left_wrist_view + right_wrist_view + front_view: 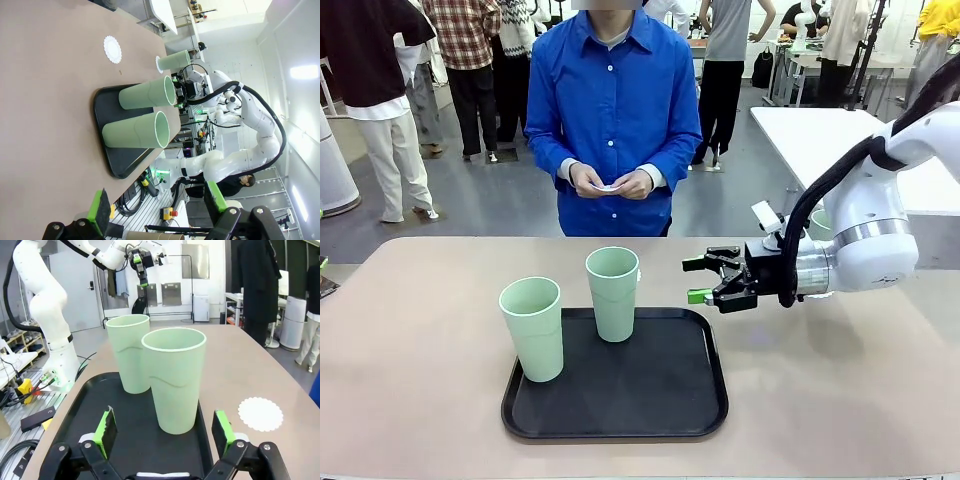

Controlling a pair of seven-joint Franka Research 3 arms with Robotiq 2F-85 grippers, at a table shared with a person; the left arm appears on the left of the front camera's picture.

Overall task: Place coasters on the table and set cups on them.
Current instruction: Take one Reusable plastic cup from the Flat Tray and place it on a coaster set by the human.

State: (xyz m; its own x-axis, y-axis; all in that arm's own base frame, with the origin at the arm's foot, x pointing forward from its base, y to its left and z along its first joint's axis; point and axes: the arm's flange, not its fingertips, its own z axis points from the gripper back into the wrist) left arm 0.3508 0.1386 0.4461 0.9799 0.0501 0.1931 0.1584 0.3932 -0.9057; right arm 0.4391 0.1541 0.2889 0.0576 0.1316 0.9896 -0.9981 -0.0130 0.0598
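Front view: right arm (pixel 865 240) level, jaws wide

Front view: from the robot's side, faced across the smooth beige-pink table (pixel 410 400) toward the person (pixel 615 120); farthest.
Left wrist view: rolled sideways; flat black rectangular tray (pixel 100 117) lay well ahead of the left gripper (pixel 156 200).
Right wrist view: close; pale mint-green tapered tumbler (pixel 175 385) stood just ahead of the right gripper (pixel 164 427).
Shared: all three showed tray and tumblers.

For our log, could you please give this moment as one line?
right gripper open near rear cup | left gripper open | cups on tray | coaster bare
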